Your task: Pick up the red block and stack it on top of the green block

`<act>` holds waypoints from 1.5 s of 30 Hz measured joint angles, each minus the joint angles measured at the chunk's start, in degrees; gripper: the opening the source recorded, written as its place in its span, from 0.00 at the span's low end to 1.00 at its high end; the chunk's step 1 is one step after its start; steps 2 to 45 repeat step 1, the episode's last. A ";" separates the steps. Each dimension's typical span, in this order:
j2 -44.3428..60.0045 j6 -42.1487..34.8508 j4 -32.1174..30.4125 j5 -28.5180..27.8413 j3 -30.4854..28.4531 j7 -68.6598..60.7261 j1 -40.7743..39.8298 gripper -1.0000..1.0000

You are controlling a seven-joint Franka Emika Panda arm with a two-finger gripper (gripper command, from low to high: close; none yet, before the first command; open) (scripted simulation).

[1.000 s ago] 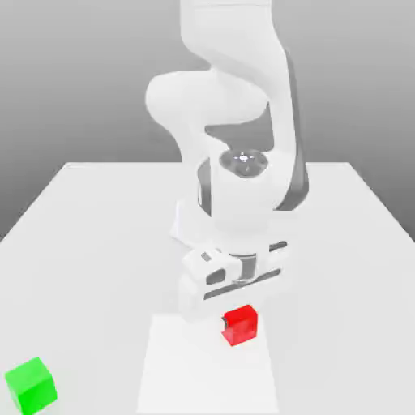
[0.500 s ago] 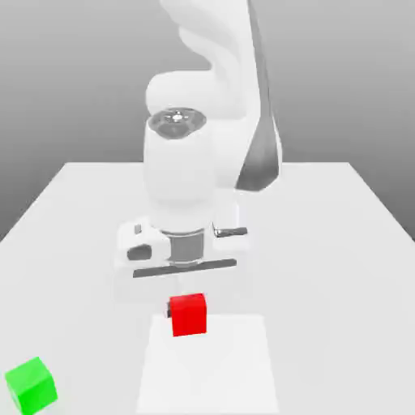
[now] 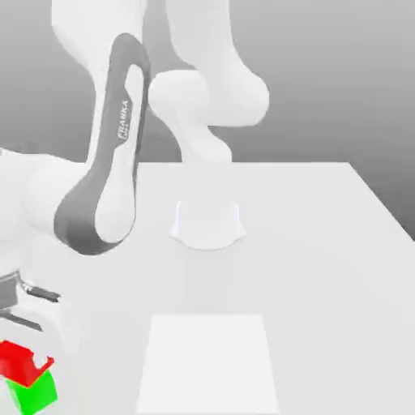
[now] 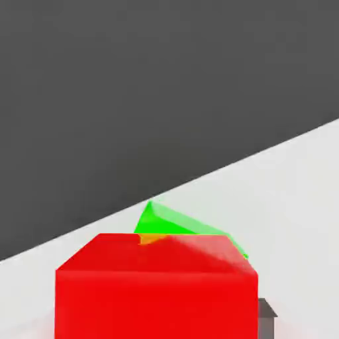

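Note:
The red block (image 3: 19,360) rests tilted on top of the green block (image 3: 36,392) at the table's front corner, on the exterior view's left. My gripper (image 3: 16,328) still holds the red block at that picture's left edge. The hand view has the red block (image 4: 155,291) close up, with a corner of the green block (image 4: 179,222) poking out from behind it.
My arm's grey and white link (image 3: 105,178) reaches across the exterior view's left side from the base (image 3: 207,223). A pale square patch (image 3: 207,361) marks the white table (image 3: 324,243) at front centre. The table's edge runs close to the blocks.
The arm has swung from the middle to the exterior view's left, carrying the red block from the square patch onto the green block.

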 joint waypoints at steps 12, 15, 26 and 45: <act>0.00 0.00 0.00 0.00 0.00 0.00 0.00 1.00; 0.00 0.00 0.00 0.00 0.00 0.00 0.00 1.00; 0.00 0.00 0.00 0.00 0.00 0.00 0.00 1.00; 0.00 0.00 0.00 0.00 0.00 0.00 0.00 1.00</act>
